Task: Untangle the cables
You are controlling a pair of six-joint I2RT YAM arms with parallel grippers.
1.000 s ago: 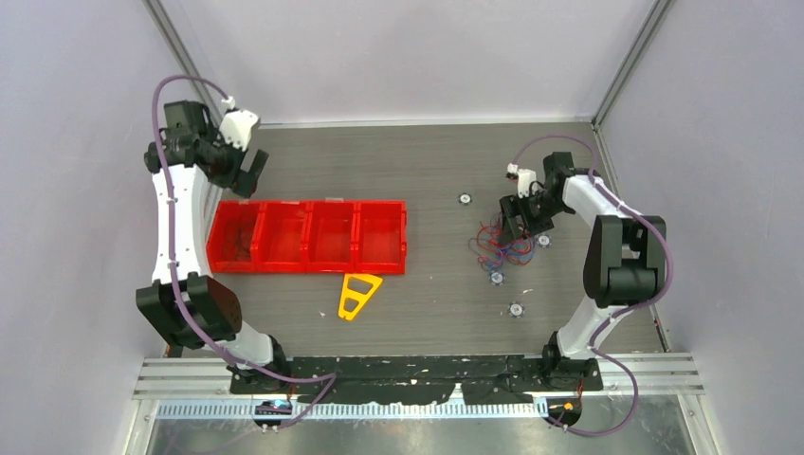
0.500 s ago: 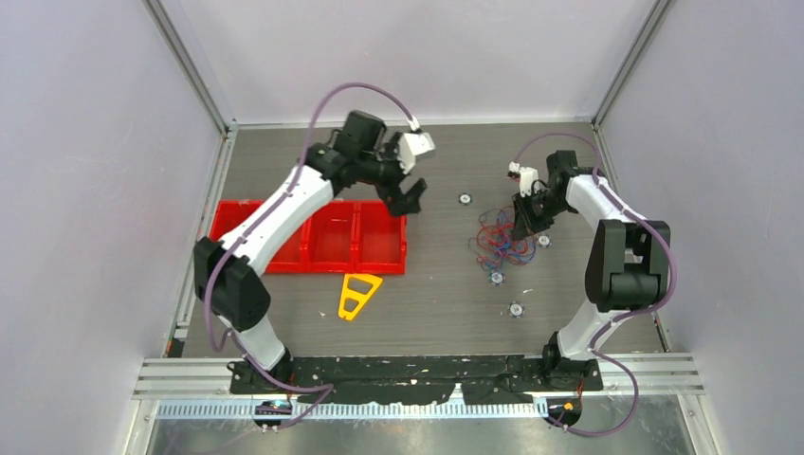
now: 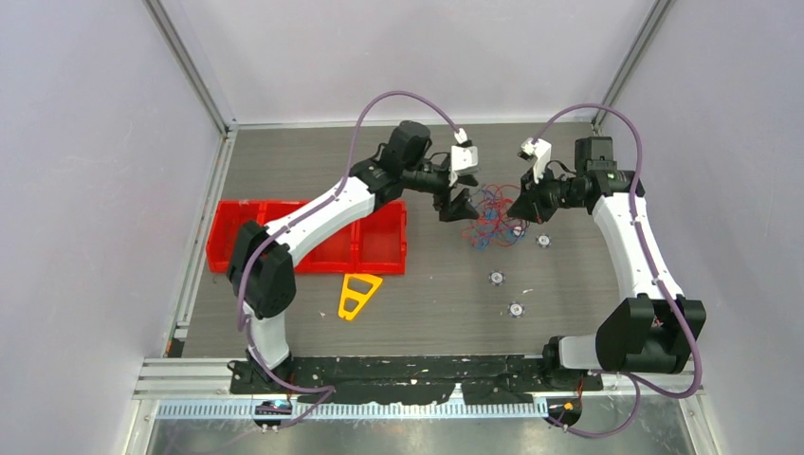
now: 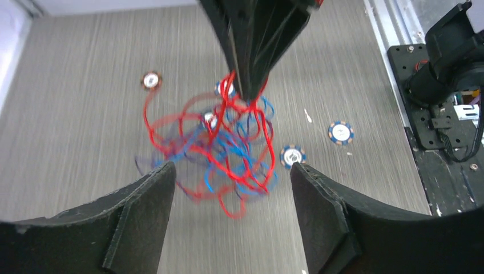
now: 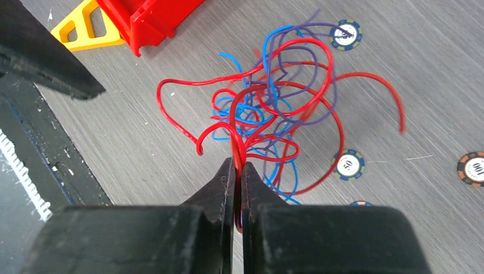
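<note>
The right claw (image 5: 237,165) is now clamped on a few red strands of the cables (image 5: 274,114). It has snapped together within the last second and drawn the tangle up, so it hangs just right of the middle of the table (image 3: 427,303) among the chips (image 3: 496,278). The left claw (image 4: 231,168), jaws apart, has swung over from beyond the red bins (image 3: 384,248) to face the bundle, probably for a second grip to pull strands apart.

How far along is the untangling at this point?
Done: nothing separated; the cables form one red, blue and purple knot. In hand: the right gripper is shut on red strands, holding the bundle up; the left gripper hangs open facing it. Left: pulling every strand free.
</note>
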